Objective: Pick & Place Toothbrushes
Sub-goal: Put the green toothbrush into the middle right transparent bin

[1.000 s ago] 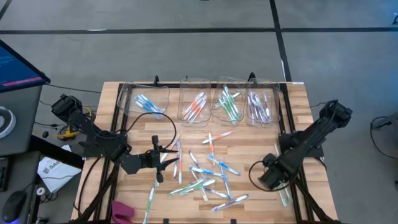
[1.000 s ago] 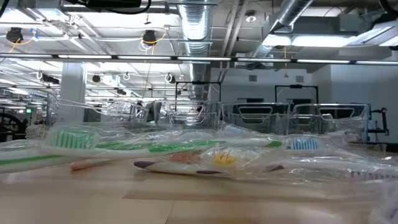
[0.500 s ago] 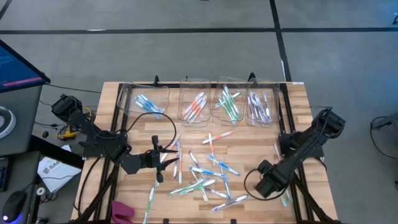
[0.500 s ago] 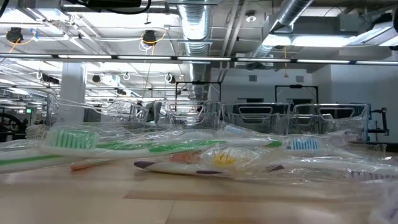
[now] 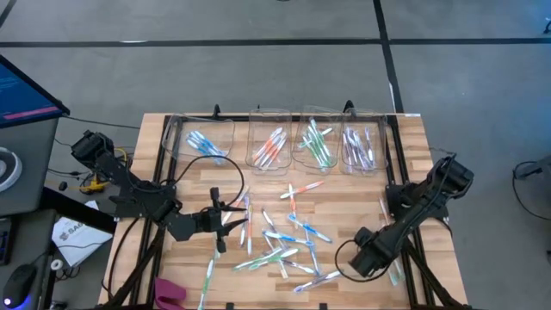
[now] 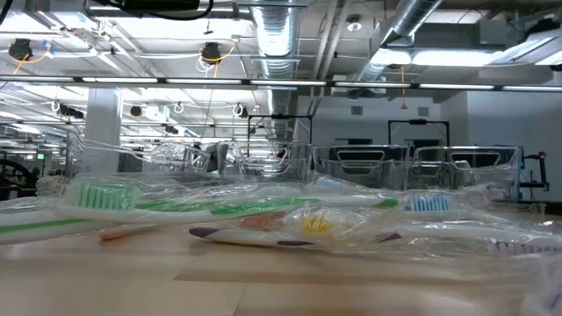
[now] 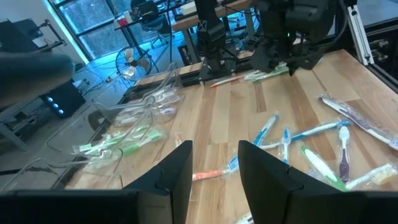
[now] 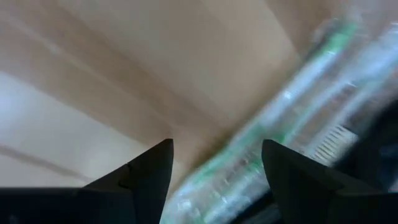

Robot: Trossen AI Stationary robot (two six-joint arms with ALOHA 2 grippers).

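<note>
Several wrapped toothbrushes lie loose on the middle of the wooden table; they fill the low view close up. A green wrapped toothbrush lies at the near right. It shows blurred just ahead of my right gripper's fingers in the right wrist view. My right gripper is low over the table beside it, open. My left gripper hovers left of the pile, partly closed and empty.
Four clear bins stand in a row at the far edge, holding blue, orange, green and purple toothbrushes. One more toothbrush lies at the near left, by a pink object at the table's near edge.
My right gripper has moved toward the table's near edge and a little to the left, coming down close to the green toothbrush at the near right. My left arm and the toothbrushes have stayed still.
</note>
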